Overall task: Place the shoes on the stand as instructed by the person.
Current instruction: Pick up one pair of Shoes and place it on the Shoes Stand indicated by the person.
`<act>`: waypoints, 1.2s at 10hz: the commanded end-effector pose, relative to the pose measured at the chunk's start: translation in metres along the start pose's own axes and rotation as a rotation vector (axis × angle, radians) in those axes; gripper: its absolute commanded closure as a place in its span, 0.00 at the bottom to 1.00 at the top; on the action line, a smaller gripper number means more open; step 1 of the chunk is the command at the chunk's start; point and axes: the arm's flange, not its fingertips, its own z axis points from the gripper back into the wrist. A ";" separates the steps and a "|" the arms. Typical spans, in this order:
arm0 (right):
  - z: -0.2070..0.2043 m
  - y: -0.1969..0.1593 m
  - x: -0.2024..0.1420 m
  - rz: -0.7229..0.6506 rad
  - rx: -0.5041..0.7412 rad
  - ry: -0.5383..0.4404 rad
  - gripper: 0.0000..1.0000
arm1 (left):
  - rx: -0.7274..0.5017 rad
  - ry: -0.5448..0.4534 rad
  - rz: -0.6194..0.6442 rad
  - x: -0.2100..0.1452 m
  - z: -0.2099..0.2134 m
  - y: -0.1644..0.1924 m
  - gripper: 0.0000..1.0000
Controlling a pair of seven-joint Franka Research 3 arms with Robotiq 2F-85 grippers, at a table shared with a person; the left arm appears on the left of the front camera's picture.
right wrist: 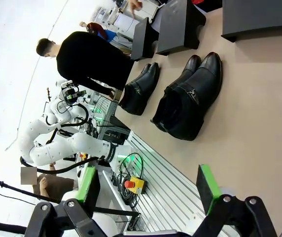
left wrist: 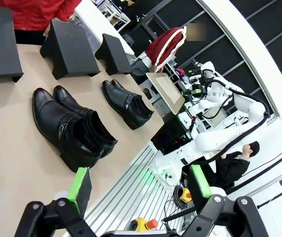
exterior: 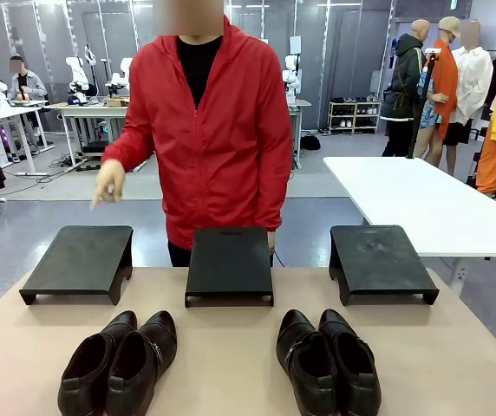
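Tool, left (left wrist: pixel 140 185): black 2-finger unit with green pads, spread wide, holding nothing, hanging off the near edge of the bench (exterior: pixel 231 364). Tool, right (right wrist: pixel 148 185): same build, likewise spread and holding nothing, above the near edge.

Item 1: left pair of glossy black leather dress shoes (exterior: pixel 120 362), on the tan bench, near side, left of centre. Long axis runs near-to-far; toes point toward the far side, tilted slightly right.

Item 2: right pair of glossy black leather dress shoes (exterior: pixel 328 360), near side, right of centre, well apart from item 1. Toes point far, tilted slightly left.

Items 3–5: 3 matte black low rectangular stands, left stand (exterior: pixel 80 262), middle stand (exterior: pixel 229 265), right stand (exterior: pixel 380 262), in a row beyond the shoes; nothing on them.

Person in a red zip-up jacket (exterior: pixel 222 130) at the far side; one hand (exterior: pixel 107 184) points down over the left stand.

Step, judged: instruction being given; no shoe grasped yet. Next move calls for closing a tool on a pair, likely item 1, and carrying it forward onto the indicated left stand.
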 end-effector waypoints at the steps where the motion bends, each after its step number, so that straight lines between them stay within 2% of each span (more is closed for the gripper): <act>1: 0.001 0.001 0.002 0.005 0.010 -0.011 0.00 | -0.019 -0.012 -0.024 0.003 0.002 0.000 0.00; 5: 0.001 0.001 0.002 0.005 0.010 -0.011 0.00 | 0.000 0.000 0.000 0.000 0.000 0.000 0.00; 7: 0.001 0.001 0.002 0.005 0.010 -0.011 0.00 | 0.093 0.189 0.121 0.043 -0.032 -0.030 0.00; 10: 0.001 0.001 0.002 0.005 0.010 -0.011 0.00 | 0.215 0.429 0.139 0.103 -0.103 -0.094 0.00; 12: 0.001 0.001 0.002 0.005 0.010 -0.011 0.00 | 0.358 0.567 0.145 0.118 -0.159 -0.126 0.00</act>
